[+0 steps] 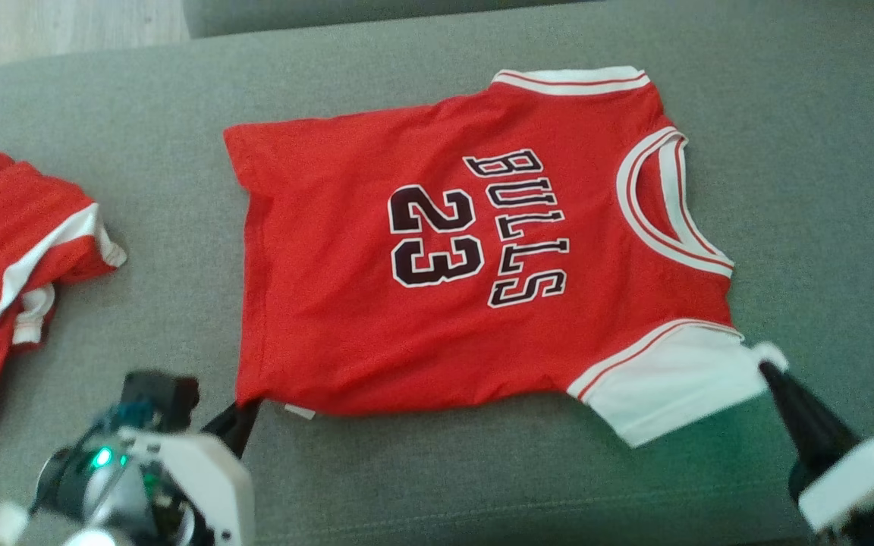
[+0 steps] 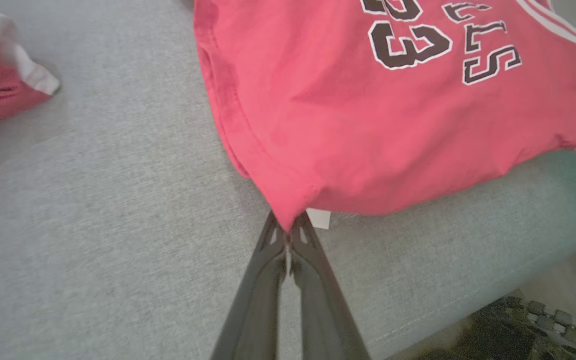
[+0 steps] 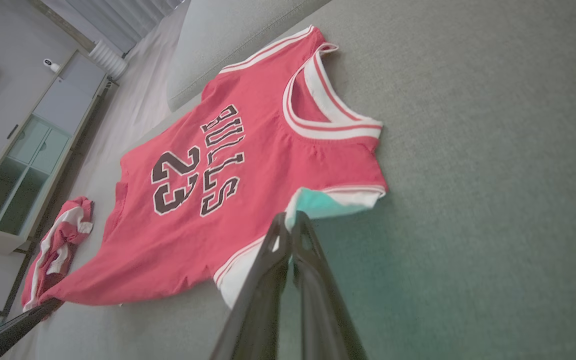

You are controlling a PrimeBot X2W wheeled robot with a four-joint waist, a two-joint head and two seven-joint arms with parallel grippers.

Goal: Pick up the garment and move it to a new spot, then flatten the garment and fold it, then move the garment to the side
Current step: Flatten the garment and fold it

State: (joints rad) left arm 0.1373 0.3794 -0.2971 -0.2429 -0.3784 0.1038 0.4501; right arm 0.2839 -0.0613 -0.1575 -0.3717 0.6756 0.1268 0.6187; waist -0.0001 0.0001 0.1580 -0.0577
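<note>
Jersey, red, lies spread face up mid sofa seat. Left hand pinches its hem corner, right hand its white sleeve tip, both toward the seat's near edge. Best to pull apart evenly and low, smoothing wrinkles without lifting.

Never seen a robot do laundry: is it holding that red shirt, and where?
Yes. The left gripper pinches the red jersey by its bottom hem corner; the right gripper pinches the edge of its white sleeve.
</note>
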